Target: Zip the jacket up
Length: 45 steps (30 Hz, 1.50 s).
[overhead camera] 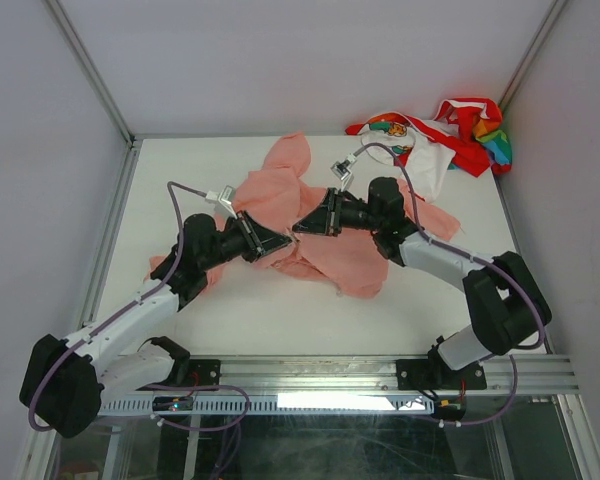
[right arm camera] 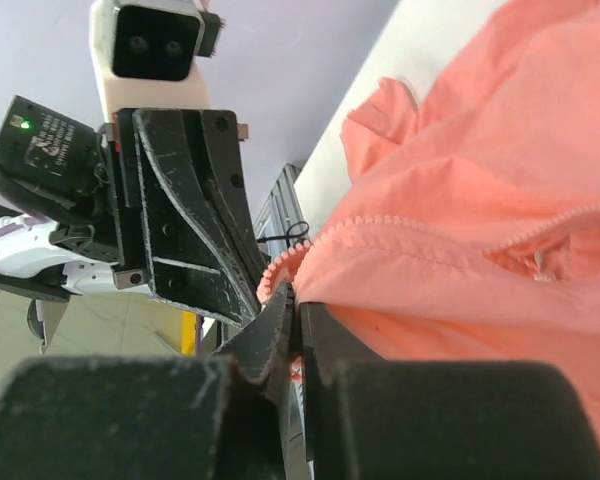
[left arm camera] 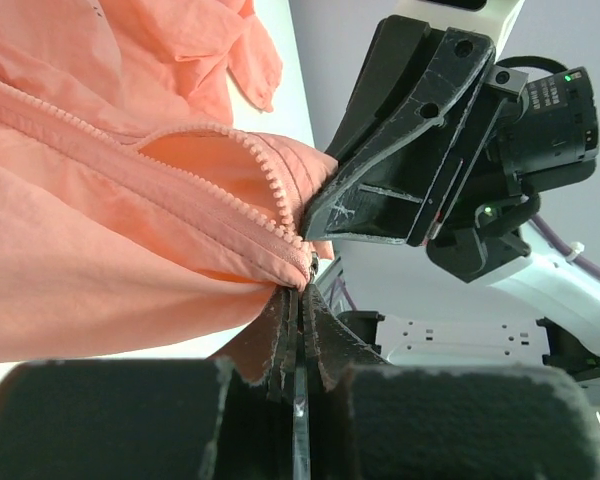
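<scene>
White table [overhead camera: 280, 320] filling mid-frame. Salmon jacket [overhead camera: 350, 255] lying crumpled at table centre, bunched up between both arms. Red, white and rainbow garment [overhead camera: 450, 135] sitting upper right, in the corner. Left gripper [left arm camera: 300, 300] pinching jacket edge beside zipper teeth [left arm camera: 270, 190]. Right gripper [right arm camera: 292, 302] clamping a toothed jacket edge, its tips sitting close to the left's.

The top external camera sits above and behind the arm bases and looks down over the whole table [overhead camera: 280, 320] from a distance. The left wrist camera looks along its own left gripper [left arm camera: 298, 300] at close range, facing the right gripper [left arm camera: 318, 220]. The right wrist camera faces the opposite way, equally close. Both wrist views share one zipper edge of the jacket [left arm camera: 100, 250] between the two grippers; the top view contains both.
</scene>
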Tool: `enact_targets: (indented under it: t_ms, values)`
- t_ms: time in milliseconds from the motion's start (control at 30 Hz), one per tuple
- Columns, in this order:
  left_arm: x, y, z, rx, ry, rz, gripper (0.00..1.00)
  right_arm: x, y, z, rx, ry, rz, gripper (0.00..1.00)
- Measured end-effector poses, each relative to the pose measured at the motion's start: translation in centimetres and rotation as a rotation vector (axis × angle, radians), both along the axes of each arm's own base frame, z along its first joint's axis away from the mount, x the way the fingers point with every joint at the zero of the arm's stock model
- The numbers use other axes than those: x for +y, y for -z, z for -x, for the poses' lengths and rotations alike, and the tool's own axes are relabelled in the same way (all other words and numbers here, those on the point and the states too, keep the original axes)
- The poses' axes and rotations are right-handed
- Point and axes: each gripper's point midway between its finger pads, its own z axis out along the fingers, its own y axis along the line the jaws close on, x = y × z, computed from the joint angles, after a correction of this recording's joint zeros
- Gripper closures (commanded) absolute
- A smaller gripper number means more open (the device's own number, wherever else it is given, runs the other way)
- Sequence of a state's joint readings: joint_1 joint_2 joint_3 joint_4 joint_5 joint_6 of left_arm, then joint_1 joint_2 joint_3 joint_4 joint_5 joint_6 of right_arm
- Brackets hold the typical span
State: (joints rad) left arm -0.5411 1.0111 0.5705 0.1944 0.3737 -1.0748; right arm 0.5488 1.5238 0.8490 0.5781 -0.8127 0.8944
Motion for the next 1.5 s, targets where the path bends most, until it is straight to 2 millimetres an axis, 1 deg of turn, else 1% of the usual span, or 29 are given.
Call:
enact_targets:
  t_ms: [67, 100, 133, 200, 233, 267, 333, 500, 600, 667, 833, 933, 1100, 1200, 1233, 1300, 1467, 1500]
  values:
    - [-0.1, 0.3, -0.1, 0.012, 0.008, -0.016, 1.00, -0.4, 0.6, 0.2, 0.031, 0.005, 0.030, 0.71]
    - [-0.2, 0.4, 0.0, 0.019, 0.015, -0.021, 1.00, -0.7, 0.8, 0.3, 0.032, 0.008, 0.047, 0.63]
    - [-0.3, 0.6, 0.1, 0.030, 0.025, -0.027, 1.00, -1.1, 1.0, 0.4, 0.009, 0.012, 0.073, 0.57]
    - [-0.4, 0.8, 0.2, 0.041, 0.035, -0.032, 1.00, -1.8, 1.0, 0.6, -0.039, 0.021, 0.108, 0.54]
    - [-0.5, 0.7, 0.2, 0.042, 0.043, -0.030, 1.00, -2.3, 0.9, 0.8, -0.073, 0.024, 0.127, 0.49]
    - [-0.7, 0.5, 0.3, 0.041, 0.052, -0.028, 1.00, -2.6, 0.7, 1.0, -0.099, 0.027, 0.142, 0.47]
    - [-0.9, 0.1, 0.3, 0.038, 0.063, -0.023, 1.00, -3.4, 0.3, 1.3, -0.153, 0.035, 0.170, 0.46]
    - [-1.3, -1.0, 0.2, 0.024, 0.086, -0.009, 1.00, -4.6, -0.3, 2.4, -0.264, 0.051, 0.222, 0.51]
    - [-1.4, -1.2, 0.3, 0.021, 0.098, -0.004, 1.00, -5.0, -0.2, 3.7, -0.315, 0.049, 0.234, 0.54]
    - [-1.5, -1.2, 0.3, 0.024, 0.106, -0.004, 1.00, -4.7, 0.3, 4.9, -0.335, 0.029, 0.240, 0.56]
    - [-1.8, -1.2, 0.2, 0.030, 0.117, -0.005, 1.00, -3.5, 1.9, 6.3, -0.345, 0.002, 0.259, 0.60]
    - [-1.9, -1.4, 0.2, 0.028, 0.127, -0.003, 1.00, -3.0, 2.1, 6.0, -0.361, 0.025, 0.267, 0.60]
    - [-2.1, -1.9, 0.1, 0.020, 0.133, 0.001, 1.00, -2.7, 2.0, 4.6, -0.394, 0.085, 0.267, 0.60]
    - [-2.2, -2.0, -0.1, 0.019, 0.135, 0.000, 1.00, -2.5, 2.5, 4.0, -0.394, 0.099, 0.276, 0.60]
    - [-2.2, -1.9, -0.1, 0.021, 0.135, -0.001, 1.00, -2.5, 2.9, 3.8, -0.389, 0.104, 0.284, 0.62]
    - [-2.3, -1.7, -0.1, 0.025, 0.136, -0.004, 1.00, -2.4, 3.2, 3.6, -0.384, 0.109, 0.292, 0.72]
    - [-2.3, -1.3, -0.2, 0.031, 0.137, -0.013, 1.00, -2.4, 3.2, 3.6, -0.391, 0.107, 0.294, 1.00]
    - [-2.3, -1.2, -0.2, 0.032, 0.138, -0.022, 1.00, -2.4, 3.2, 3.6, -0.393, 0.104, 0.297, 1.00]
